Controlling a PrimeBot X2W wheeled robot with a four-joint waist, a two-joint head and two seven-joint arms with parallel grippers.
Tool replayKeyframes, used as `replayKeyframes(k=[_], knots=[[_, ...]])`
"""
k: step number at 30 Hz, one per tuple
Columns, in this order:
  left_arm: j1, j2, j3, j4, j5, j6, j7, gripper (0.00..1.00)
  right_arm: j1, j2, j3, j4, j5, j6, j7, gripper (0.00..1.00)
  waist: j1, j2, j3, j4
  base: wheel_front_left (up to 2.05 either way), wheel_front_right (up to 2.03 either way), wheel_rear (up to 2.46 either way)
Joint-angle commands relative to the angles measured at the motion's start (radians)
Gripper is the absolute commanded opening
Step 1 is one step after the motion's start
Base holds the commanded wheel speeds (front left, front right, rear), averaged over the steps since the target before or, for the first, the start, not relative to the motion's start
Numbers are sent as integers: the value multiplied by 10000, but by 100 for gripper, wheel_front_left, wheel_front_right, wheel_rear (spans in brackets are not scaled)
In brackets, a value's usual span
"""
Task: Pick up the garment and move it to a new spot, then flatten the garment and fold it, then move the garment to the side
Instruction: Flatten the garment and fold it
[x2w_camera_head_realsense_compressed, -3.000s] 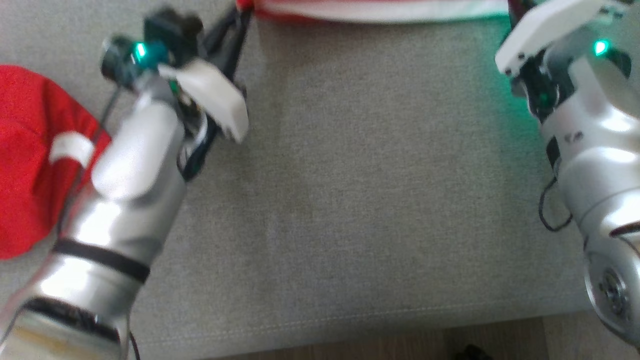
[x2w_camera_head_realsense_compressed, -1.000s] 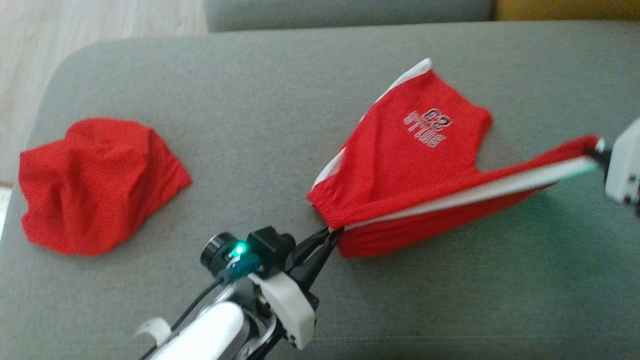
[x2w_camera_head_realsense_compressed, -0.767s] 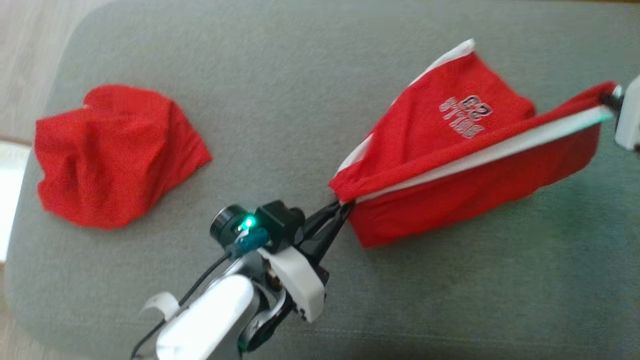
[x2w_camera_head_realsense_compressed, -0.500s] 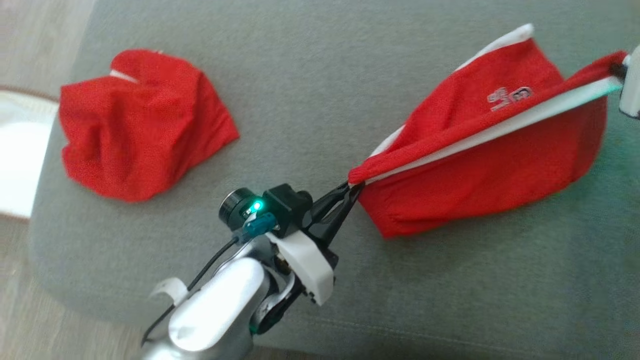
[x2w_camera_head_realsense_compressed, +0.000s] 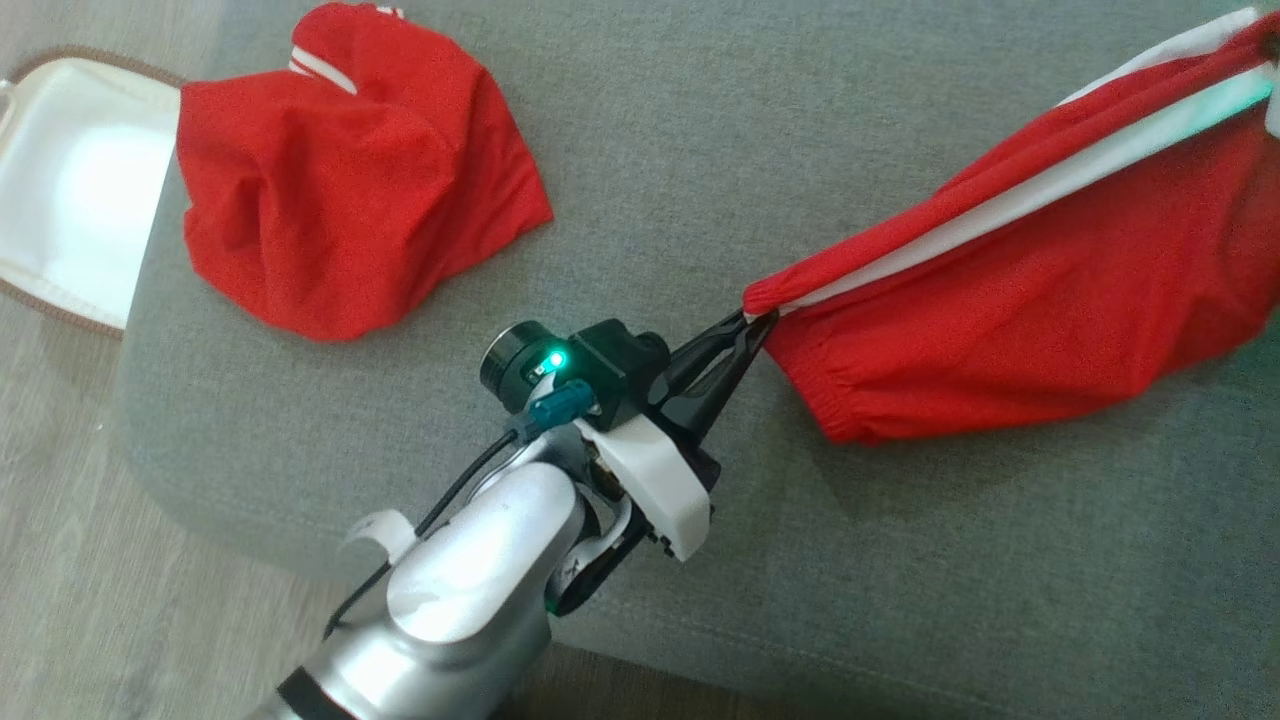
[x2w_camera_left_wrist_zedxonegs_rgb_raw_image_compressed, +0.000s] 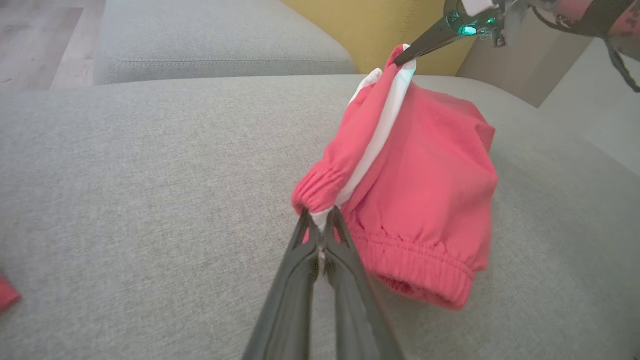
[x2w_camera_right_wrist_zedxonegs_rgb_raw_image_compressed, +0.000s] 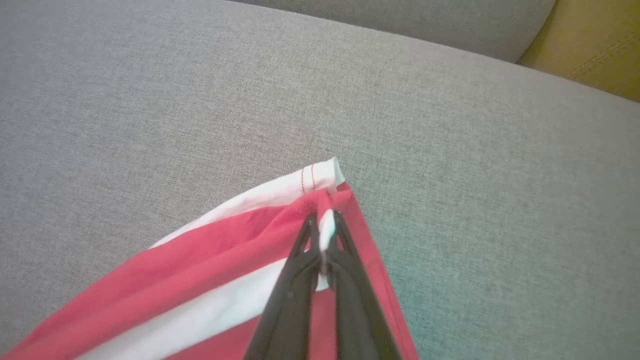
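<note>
Crumpled red cloth lies on grey cushion, well left of left hand. Left hand pinches the elastic waistband corner of garment. Garment stretched taut between both hands, body sagging below. Right hand clamped on white-striped hem corner.

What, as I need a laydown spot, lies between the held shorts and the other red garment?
Bare cushion separates the shorts from the other garment, per the head view.
</note>
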Motion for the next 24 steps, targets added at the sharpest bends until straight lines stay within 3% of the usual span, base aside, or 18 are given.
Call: replayKeyframes(k=[1,5,6,7,8,9,10,24], knots=[[-359,7,185,-103,-6,-70,-176,0,-416,-114,280,-128,-150,65,-151,0,-1,0,128,100,0,0,0],[-448,-45,137,67,-30,-95,-263,0,-516,-209,532,125,-222,65,-405,4,-1,0,185,113,0,0,0],[-476,-59,128,120,-39,-99,-287,0,-560,-236,580,183,-263,65,-591,76,-1,0,200,108,0,0,0],[-505,-71,127,179,-48,-99,-311,2,-592,-250,616,261,-293,65,-780,100,-1,0,207,95,0,0,0],[-533,-81,128,240,-41,-81,-335,40,-613,-253,648,359,-326,65,-961,100,-1,0,202,73,0,0,0],[-562,-87,126,299,-12,-48,-361,84,-614,-246,764,433,-341,65,-1139,100,-1,0,187,41,0,0,0],[-581,-90,130,356,10,-17,-386,100,-617,-250,867,495,-344,65,-1354,100,-1,0,166,-4,0,0,0],[-294,507,1128,521,-225,694,-623,100,71,63,1722,553,1041,65,-6016,100,-1,0,-936,-1337,0,0,0]])
